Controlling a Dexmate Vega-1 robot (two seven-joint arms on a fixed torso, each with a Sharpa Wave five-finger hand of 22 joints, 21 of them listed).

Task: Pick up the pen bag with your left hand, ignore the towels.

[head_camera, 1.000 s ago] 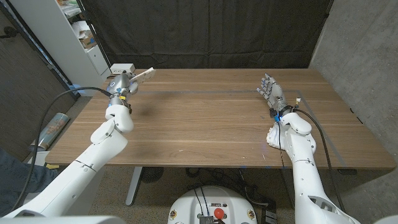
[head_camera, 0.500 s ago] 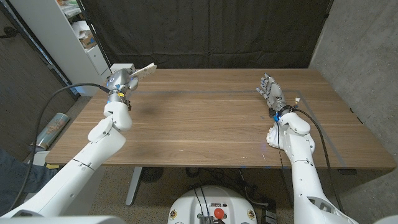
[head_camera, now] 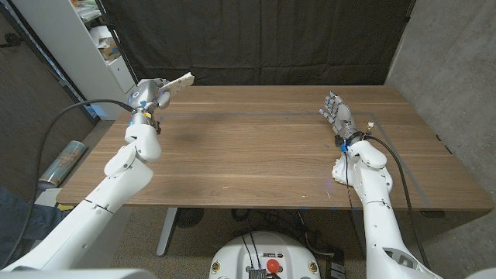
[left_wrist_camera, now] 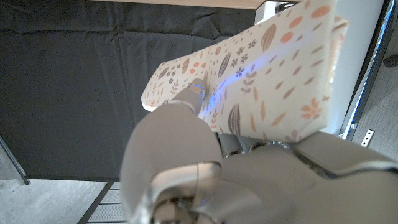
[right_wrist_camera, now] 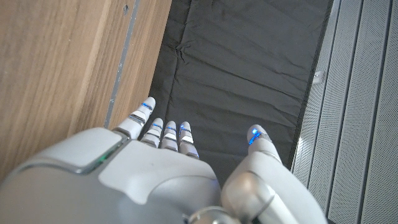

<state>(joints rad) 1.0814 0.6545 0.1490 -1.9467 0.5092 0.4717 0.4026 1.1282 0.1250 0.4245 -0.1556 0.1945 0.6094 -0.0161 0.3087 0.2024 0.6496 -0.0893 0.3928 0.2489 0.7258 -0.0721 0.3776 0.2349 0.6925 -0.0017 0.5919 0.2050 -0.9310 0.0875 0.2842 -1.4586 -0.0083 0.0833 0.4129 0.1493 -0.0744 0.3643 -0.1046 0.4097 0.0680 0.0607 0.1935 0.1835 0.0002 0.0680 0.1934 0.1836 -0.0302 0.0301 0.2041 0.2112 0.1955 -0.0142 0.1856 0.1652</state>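
The pen bag is a flat cream pouch printed with leaves and orange dots. My left hand grips it and holds it up in the air over the table's far left corner, the pouch sticking out toward the middle. In the left wrist view my fingers press against the pouch's side. My right hand stands above the right part of the wooden table, fingers apart and holding nothing.
A white shelf unit with small items stands past the table's far left corner. A black curtain hangs behind the table, and a grey wall runs along the right side.
My left hand has lifted the pen bag a little higher. The right hand has stayed where it was.
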